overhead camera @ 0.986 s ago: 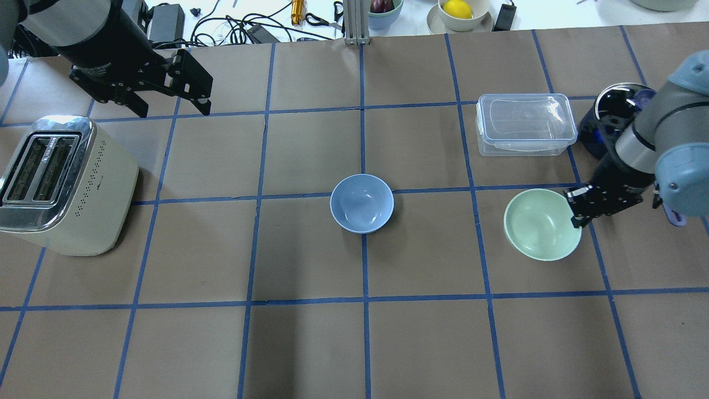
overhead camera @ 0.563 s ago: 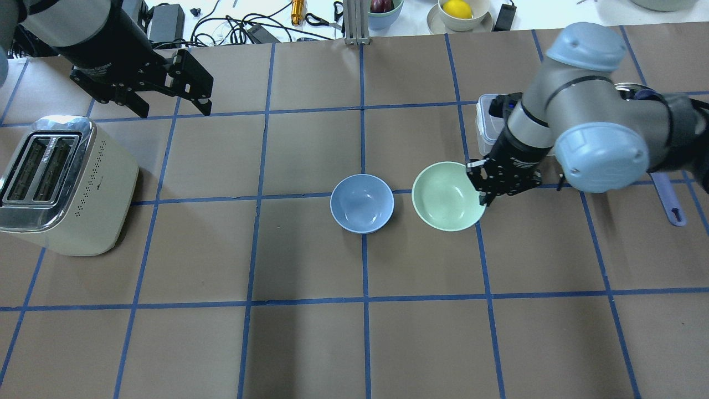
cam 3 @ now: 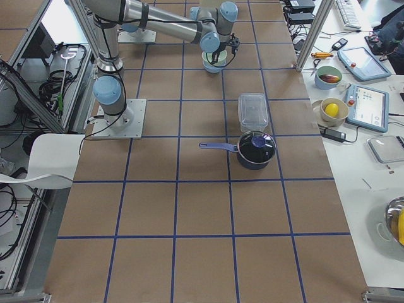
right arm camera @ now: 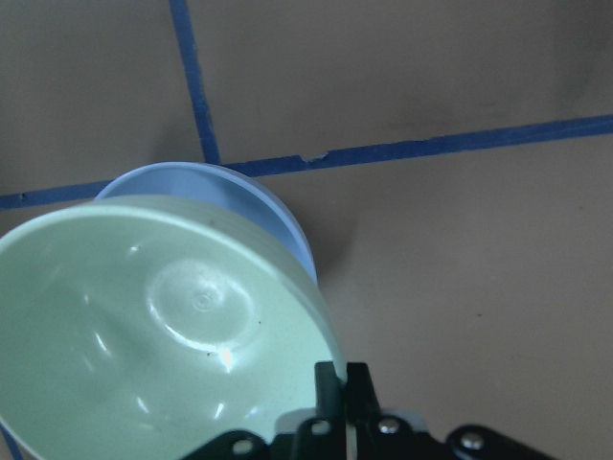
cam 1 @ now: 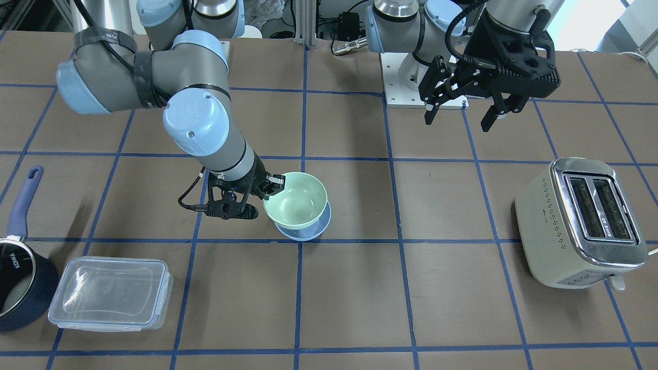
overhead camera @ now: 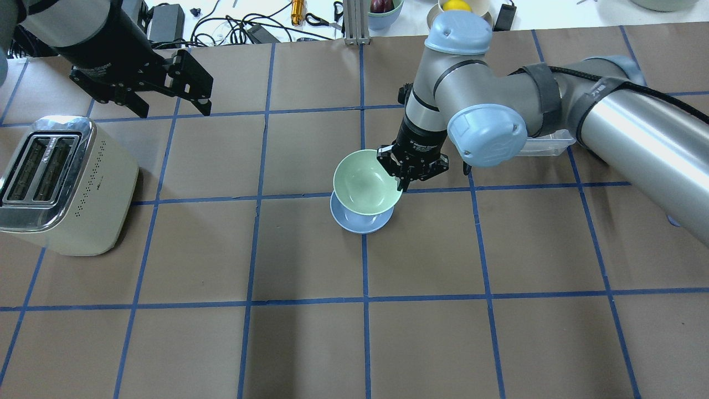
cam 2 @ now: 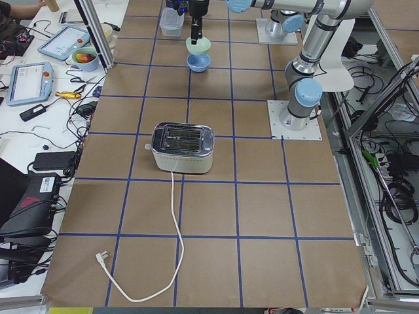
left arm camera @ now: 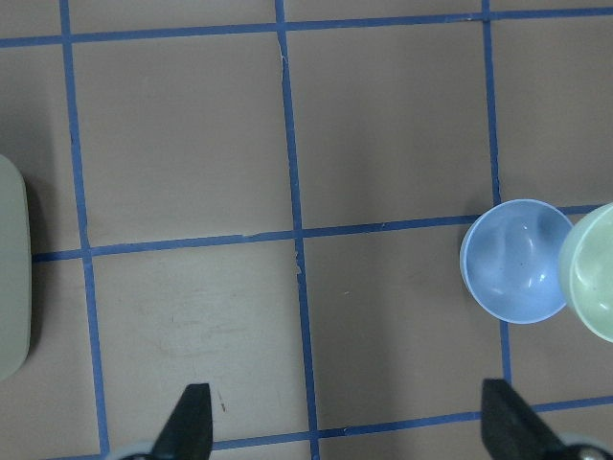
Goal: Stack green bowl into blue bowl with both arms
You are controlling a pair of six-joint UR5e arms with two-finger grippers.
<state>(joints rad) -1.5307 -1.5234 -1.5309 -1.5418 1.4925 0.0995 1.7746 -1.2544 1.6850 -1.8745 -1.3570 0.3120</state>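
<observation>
The pale green bowl [overhead camera: 363, 180] hangs slightly above the light blue bowl [overhead camera: 360, 223], overlapping it and shifted a little off centre. My right gripper [overhead camera: 400, 180] is shut on the green bowl's rim on the side toward the right arm. The front-facing view shows the green bowl [cam 1: 295, 200] over the blue bowl [cam 1: 304, 234], with the right gripper [cam 1: 272, 186] at the rim. The right wrist view shows the green bowl [right arm camera: 163, 326] covering most of the blue bowl [right arm camera: 239, 187]. My left gripper [overhead camera: 171, 110] is open and empty, high above the table's far left.
A cream toaster [overhead camera: 61, 183] stands at the left edge. A clear lidded container [cam 1: 110, 293] and a dark navy saucepan [cam 1: 20, 288] sit on the right arm's side. Cables, bowls and tools lie beyond the far edge.
My right arm has carried the green bowl leftward from the table's right side to above the blue bowl. The left arm has not moved.
</observation>
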